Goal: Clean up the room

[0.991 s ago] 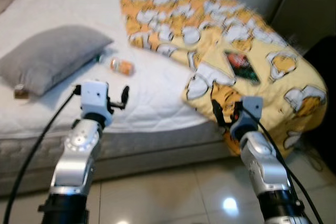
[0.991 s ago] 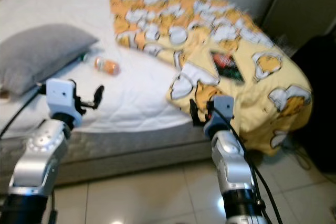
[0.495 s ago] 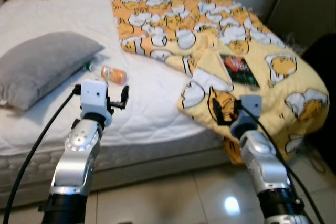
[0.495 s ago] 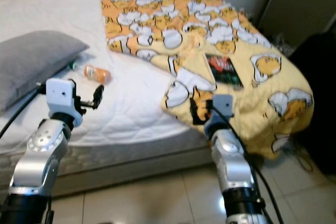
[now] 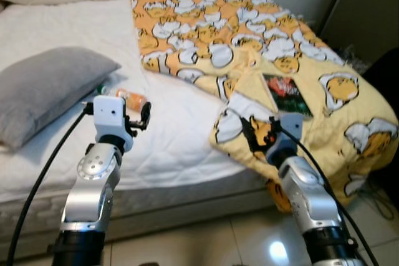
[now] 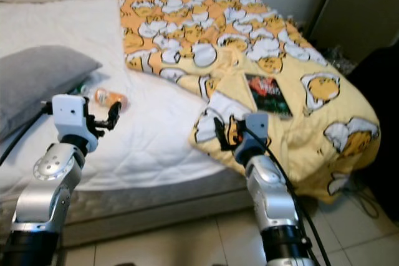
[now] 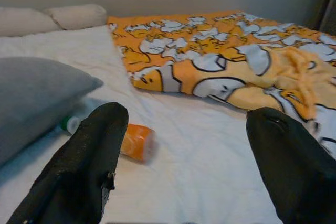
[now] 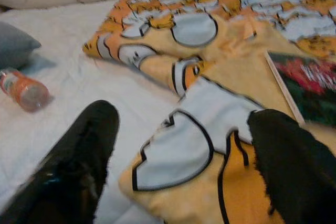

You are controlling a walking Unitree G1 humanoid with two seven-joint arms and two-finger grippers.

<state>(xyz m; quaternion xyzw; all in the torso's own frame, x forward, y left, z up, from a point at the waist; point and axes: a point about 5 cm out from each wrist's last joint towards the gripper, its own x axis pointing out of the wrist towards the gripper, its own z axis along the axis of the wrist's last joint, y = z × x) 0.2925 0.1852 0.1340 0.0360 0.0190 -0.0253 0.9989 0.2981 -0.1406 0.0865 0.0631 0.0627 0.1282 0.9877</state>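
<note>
Bottle [image 7: 132,141] beyond left claw [image 7: 184,156]

The two head cameras look forward and down from above the white quilted mattress [image 5: 181,123], sharing nearly one scene. Each wrist camera sits low, facing along its fingers (toward 12 o'clock); both catch the orange-labelled plastic bottle [image 7: 135,141], somewhat blurred in the right wrist view.

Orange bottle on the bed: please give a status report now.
Left tool open, empty, facing the orange bottle. Right tool open, over the yellow blanket. Bottle lies on its side beside the grey pillow. Nothing in between.
</note>
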